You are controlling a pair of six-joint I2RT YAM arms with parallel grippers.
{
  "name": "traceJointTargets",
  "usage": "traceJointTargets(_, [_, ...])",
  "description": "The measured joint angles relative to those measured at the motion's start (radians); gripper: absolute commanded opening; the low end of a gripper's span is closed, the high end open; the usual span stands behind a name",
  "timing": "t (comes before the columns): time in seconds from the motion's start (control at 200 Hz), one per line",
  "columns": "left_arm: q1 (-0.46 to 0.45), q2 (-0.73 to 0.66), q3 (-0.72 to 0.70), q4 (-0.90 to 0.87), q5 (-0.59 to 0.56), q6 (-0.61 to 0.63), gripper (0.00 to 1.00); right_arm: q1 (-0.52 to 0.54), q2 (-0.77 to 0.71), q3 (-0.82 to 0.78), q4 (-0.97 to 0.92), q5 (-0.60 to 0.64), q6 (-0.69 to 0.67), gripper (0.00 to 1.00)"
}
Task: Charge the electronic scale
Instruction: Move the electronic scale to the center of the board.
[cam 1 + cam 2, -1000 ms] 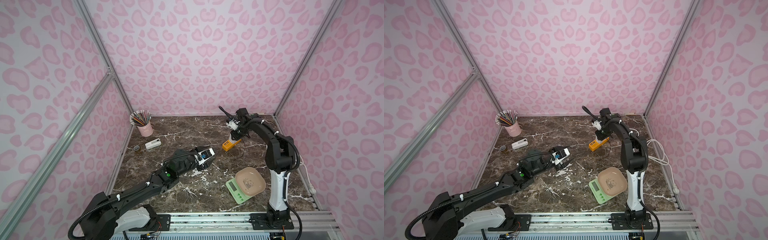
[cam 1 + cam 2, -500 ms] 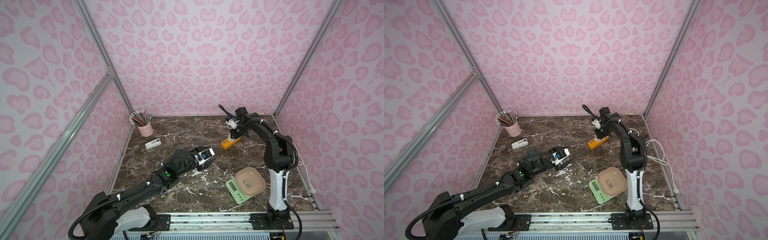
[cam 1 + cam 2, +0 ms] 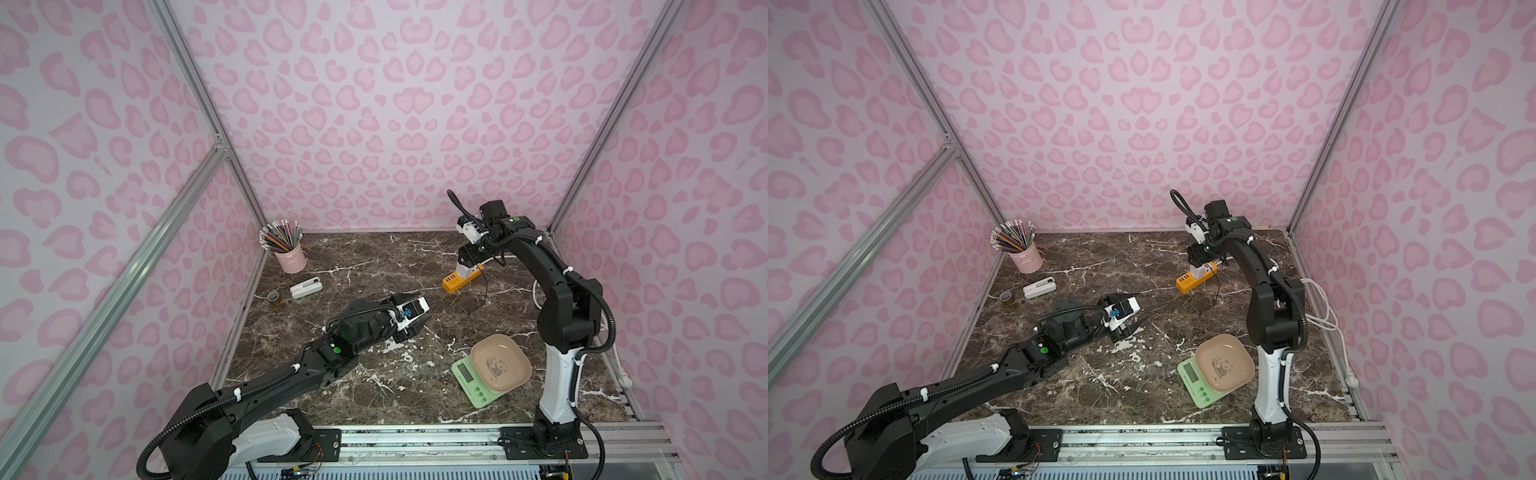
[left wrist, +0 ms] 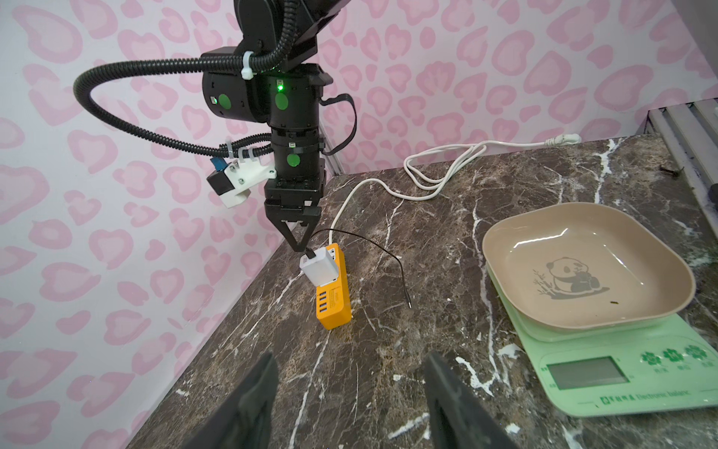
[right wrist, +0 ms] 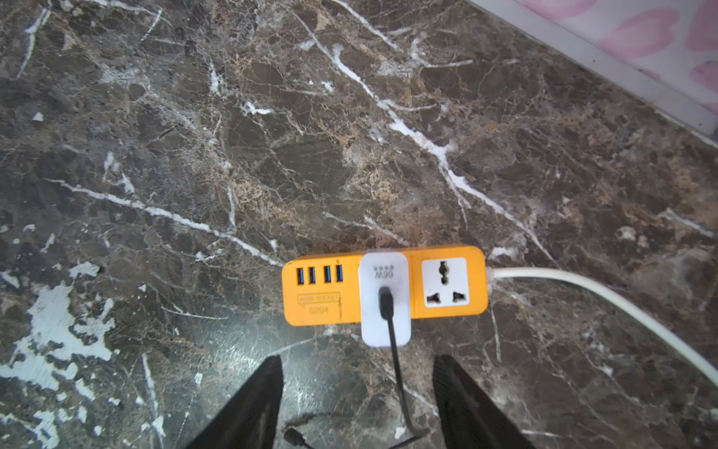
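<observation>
The electronic scale (image 3: 478,384) (image 4: 621,373), pale green with a beige panda tray (image 3: 500,368), sits at the front right of the marble table. At the back right a white charger (image 5: 384,299) (image 4: 320,268) stands plugged into the orange power strip (image 3: 455,283) (image 5: 322,291). A thin black cable (image 5: 396,369) (image 4: 388,256) runs from the charger, and its free end (image 4: 408,303) lies on the table. My right gripper (image 5: 357,361) (image 3: 465,259) hangs open just above the charger, with the cable passing between its fingers. My left gripper (image 4: 351,361) (image 3: 417,326) is open and empty, high over the table's middle.
A pink cup of pencils (image 3: 286,249), a small white device (image 3: 306,287) and a tape roll (image 3: 273,296) stand at the back left. The strip's white cord (image 4: 439,171) coils along the right wall. Pink walls close in three sides.
My right gripper's jaws have spread apart above the charger; the arm has risen. The left arm stays where it was.
</observation>
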Motion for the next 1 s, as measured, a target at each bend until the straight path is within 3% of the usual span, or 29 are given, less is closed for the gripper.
traceJointTargets(0.51, [0.0, 0.082, 0.001, 0.074, -0.016, -0.113, 0.61, -0.042, -0.522, -0.735, 0.441, -0.024, 0.365, 0.66])
traceJointTargets(0.79, [0.0, 0.151, 0.008, 0.208, -0.061, -0.279, 0.6, -0.059, -0.594, -1.043, 0.649, -0.014, 0.579, 0.65])
traceJointTargets(1.0, [-0.017, 0.311, 0.094, 0.249, -0.038, -0.465, 0.59, -0.064, -0.599, -1.155, 0.756, -0.027, 0.668, 0.64])
